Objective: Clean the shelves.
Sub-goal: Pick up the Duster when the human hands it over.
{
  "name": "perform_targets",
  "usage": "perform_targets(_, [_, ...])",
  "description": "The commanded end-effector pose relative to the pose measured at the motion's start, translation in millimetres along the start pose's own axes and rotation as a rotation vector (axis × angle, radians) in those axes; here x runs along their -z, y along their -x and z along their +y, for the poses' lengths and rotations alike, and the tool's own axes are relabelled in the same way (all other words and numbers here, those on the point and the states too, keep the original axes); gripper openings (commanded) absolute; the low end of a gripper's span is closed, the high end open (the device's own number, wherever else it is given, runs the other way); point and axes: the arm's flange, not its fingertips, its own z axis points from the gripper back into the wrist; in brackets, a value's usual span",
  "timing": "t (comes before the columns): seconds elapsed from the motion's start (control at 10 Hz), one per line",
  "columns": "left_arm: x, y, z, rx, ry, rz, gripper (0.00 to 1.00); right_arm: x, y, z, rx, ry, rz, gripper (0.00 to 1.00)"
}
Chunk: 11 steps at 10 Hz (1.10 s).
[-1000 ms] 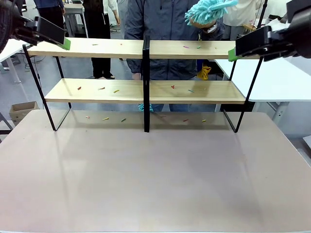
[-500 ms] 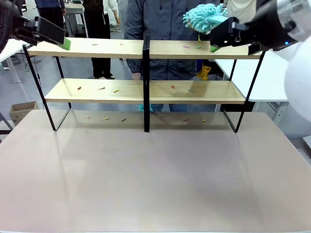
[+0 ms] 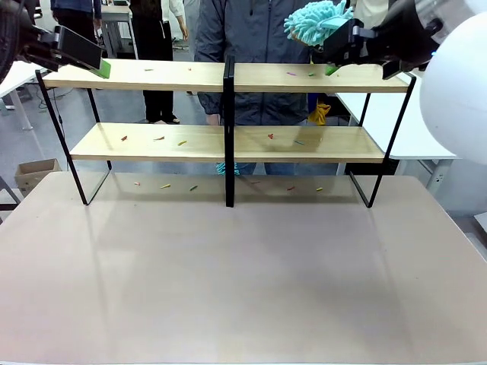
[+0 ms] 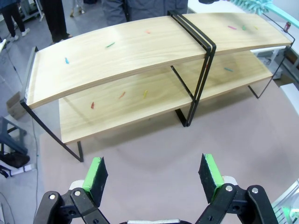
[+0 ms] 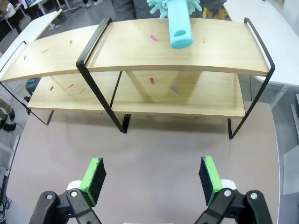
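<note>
Shelves: You have the shelves [image 3: 152,76] at 12 o'clock on the far half of the tabletop, upright on their thin black frame. They also lie ahead of both wrist cameras [image 4: 131,51] [image 5: 219,56].
Long axis: It runs from 9 o'clock to 3 o'clock across your front view. There are two light wooden boards, one above the other, split into halves by the black central upright [image 3: 228,129].
Scraps: Small coloured scraps [image 3: 181,142] dot both boards [image 5: 153,37] [image 4: 110,45], and more lie on the tabletop under the lower board.
Duster: A teal fluffy duster [image 3: 316,19] hangs over the right half of the top board. In your right wrist view its smooth handle [image 5: 180,25] points to 6 o'clock and its head to 12 o'clock.
Left claw: Your left claw [image 3: 103,67] hovers at 10 o'clock by the top board's left end. Its jaws are spread wide with nothing between them [image 4: 153,173].
Right claw: Your right claw [image 3: 333,67] is at 1 o'clock, just in front of the duster. Its jaws are spread wide around nothing [image 5: 152,179].
Surface: The tabletop [image 3: 243,289] is large, beige and matte.
Room: A person [image 3: 259,30] in a dark grey jacket stands behind the shelves at 12 o'clock. A white table [image 3: 449,122] is at 3 o'clock and a cardboard box [image 3: 34,173] sits low at 9 o'clock.
</note>
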Motion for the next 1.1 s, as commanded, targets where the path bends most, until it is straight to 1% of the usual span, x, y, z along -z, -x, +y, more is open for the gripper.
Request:
perform_targets(0.0, [0.0,0.3,1.6,-0.005,0.011,-0.006,1.0,1.5,-0.3,5.8,-0.009,-0.001,-0.007,1.0])
perform_targets(0.6, [0.0,0.3,1.6,-0.005,0.011,-0.006,1.0,-16.3,22.5,12.8,-0.109,-0.015,-0.012,1.0])
perform_targets(1.0, [0.0,0.3,1.6,-0.005,0.011,-0.006,1.0,-22.8,30.0,9.8,-0.124,-0.021,-0.031,1.0])
